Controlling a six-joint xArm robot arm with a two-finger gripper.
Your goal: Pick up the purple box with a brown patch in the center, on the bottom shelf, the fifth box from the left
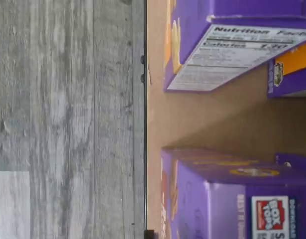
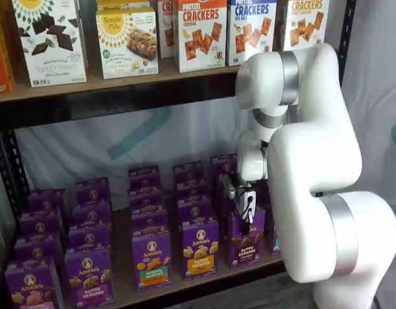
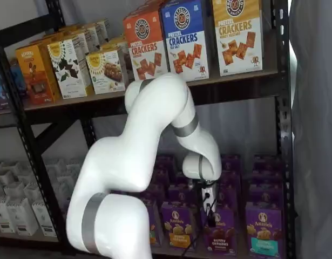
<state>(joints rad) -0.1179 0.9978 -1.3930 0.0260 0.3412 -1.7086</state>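
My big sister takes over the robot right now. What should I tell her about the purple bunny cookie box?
Tool: down at the top of the purple box. The pictures do not show whether its fingers are open or closed on the box.
Box: upright in the front row on the bottom shelf, not lifted.
Done: the tool is at the right box.
Left: check the grip, close if needed, then lift the box and draw it out of the shelf.
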